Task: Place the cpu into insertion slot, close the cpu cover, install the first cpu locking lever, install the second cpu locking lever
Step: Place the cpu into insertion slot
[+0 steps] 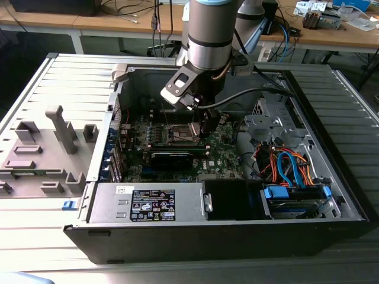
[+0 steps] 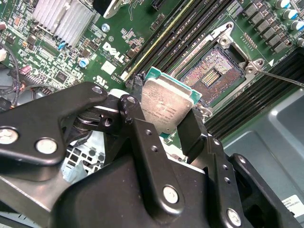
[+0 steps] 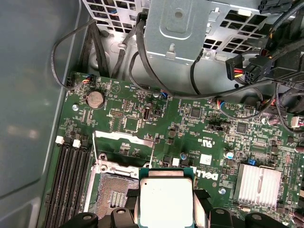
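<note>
Centrally, the cpu (image 2: 168, 102) is being held by its edges between the two black fingers (image 2: 142, 137) of the gripper (image 2: 161, 116). It is hovering just beside the uncovered insertion slot (image 2: 211, 76), not seated. The cpu cover (image 3: 124, 142) is standing raised at the socket's edge, on the green motherboard (image 3: 199, 123) inside the computer case (image 1: 331, 195).

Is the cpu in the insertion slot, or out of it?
Out. The gripper holds the cpu by its edges; the insertion slot lies bare in both wrist views.
</note>
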You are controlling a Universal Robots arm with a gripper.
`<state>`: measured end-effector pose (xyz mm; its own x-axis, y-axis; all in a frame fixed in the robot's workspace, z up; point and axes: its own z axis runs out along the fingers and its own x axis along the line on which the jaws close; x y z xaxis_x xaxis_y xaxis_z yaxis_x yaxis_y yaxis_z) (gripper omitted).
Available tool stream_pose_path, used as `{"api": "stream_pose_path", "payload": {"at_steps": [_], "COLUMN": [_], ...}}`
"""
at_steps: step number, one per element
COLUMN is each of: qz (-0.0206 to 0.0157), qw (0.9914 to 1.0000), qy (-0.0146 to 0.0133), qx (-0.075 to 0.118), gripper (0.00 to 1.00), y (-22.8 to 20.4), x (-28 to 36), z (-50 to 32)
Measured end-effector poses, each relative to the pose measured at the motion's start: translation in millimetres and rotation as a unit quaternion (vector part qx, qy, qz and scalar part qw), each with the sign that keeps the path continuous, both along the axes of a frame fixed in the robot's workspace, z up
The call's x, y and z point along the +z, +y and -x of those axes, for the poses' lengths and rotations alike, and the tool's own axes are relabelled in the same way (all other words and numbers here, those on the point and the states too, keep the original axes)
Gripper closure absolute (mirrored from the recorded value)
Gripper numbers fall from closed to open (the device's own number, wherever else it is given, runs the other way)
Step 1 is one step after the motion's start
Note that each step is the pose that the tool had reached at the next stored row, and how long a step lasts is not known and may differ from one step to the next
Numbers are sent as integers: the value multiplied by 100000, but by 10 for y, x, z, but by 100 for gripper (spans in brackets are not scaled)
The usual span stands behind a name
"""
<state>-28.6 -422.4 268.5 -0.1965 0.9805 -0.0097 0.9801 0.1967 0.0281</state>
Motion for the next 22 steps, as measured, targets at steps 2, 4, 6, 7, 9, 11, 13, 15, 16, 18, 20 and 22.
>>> {"api": "stream_pose_path", "payload": {"at_steps": [2, 4, 6, 7, 9, 11, 13, 15, 16, 18, 20, 22], "qz": [0, 2, -1, 0, 1, -1, 0, 0, 1, 0, 1, 1], "qw": [100000, 100000, 100000, 100000, 100000, 100000, 99999, 99999, 99999, 99999, 99999, 99998], "qy": [0, 1, -1, -1, -2, -2, -1, -3, -1, -1, -3, 0], "qx": [-55, -124, -171, -193, -249, -292, -331, -375, -396, -448, -512, -561], "gripper": [45, 45, 45, 45, 45, 45, 45, 45, 45, 45, 45, 45], "y": [0, 0, 0, 0, 0, 0, 0, 0, 0, 0, 0, 0], "x": [0, 0, 0, 0, 0, -1, 0, 0, 0, -1, -1, -1], "z": [0, 0, 0, 0, 0, 0, 0, 0, 0, 0, 0, 0]}}
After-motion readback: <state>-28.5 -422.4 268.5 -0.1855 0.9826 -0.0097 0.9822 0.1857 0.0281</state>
